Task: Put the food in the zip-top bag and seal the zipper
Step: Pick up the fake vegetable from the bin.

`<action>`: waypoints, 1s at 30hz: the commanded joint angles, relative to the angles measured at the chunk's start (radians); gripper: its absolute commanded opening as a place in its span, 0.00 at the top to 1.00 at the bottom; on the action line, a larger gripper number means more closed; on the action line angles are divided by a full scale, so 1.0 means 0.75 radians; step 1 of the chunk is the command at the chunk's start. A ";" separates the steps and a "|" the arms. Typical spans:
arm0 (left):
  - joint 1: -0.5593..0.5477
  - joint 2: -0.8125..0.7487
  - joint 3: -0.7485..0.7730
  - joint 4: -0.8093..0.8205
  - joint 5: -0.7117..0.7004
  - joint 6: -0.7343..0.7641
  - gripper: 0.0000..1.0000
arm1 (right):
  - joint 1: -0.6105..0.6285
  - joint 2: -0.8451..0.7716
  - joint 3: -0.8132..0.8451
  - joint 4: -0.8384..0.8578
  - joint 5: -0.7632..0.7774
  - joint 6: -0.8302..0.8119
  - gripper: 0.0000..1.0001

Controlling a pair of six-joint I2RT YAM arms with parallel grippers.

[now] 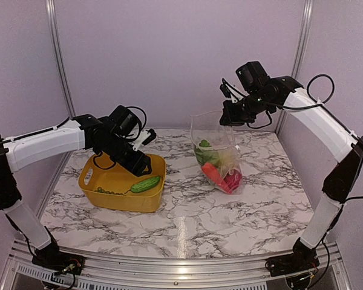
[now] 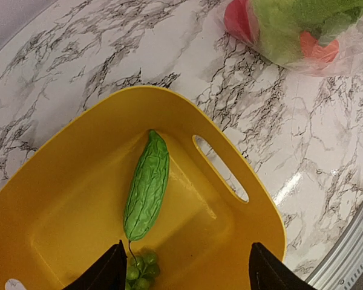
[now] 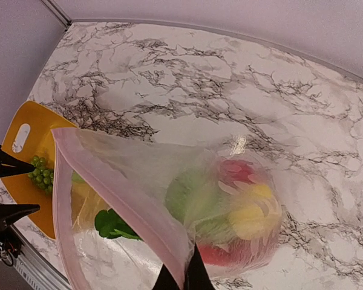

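Observation:
The clear zip-top bag (image 1: 213, 136) stands on the table, held up by its mouth edge. Inside it are green leafy pieces (image 1: 204, 154), a carrot (image 1: 216, 176) and a red piece (image 1: 233, 179). My right gripper (image 1: 228, 115) is shut on the bag's rim (image 3: 184, 275), next to the pink zipper (image 3: 124, 199). In the right wrist view a yellow lemon (image 3: 254, 219) and a red fruit (image 3: 242, 172) show through the plastic. My left gripper (image 2: 184, 269) is open and empty above the yellow basket (image 2: 230, 158). In the basket lie a green gourd (image 2: 147, 187) and green grapes (image 2: 140, 273).
The yellow basket (image 1: 118, 199) sits at the left of the marble table, about a hand's width from the bag. Metal frame posts and lilac walls close in the back and both sides. A metal rail runs along the near edge (image 1: 181, 266).

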State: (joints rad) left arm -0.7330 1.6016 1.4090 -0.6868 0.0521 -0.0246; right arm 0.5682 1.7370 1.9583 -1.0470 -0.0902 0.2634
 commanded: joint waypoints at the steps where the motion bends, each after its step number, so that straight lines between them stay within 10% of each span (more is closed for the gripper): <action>1: 0.012 0.074 -0.010 -0.031 0.062 0.089 0.30 | -0.003 -0.023 -0.040 0.074 -0.070 0.032 1.00; 30: 0.016 0.536 0.231 -0.012 -0.149 0.182 0.39 | -0.003 -0.111 -0.172 0.124 -0.060 0.091 1.00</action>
State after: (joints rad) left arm -0.7254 1.9869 1.5570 -0.7258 -0.0566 0.0990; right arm 0.5682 1.6844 1.8332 -0.9771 -0.1402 0.3141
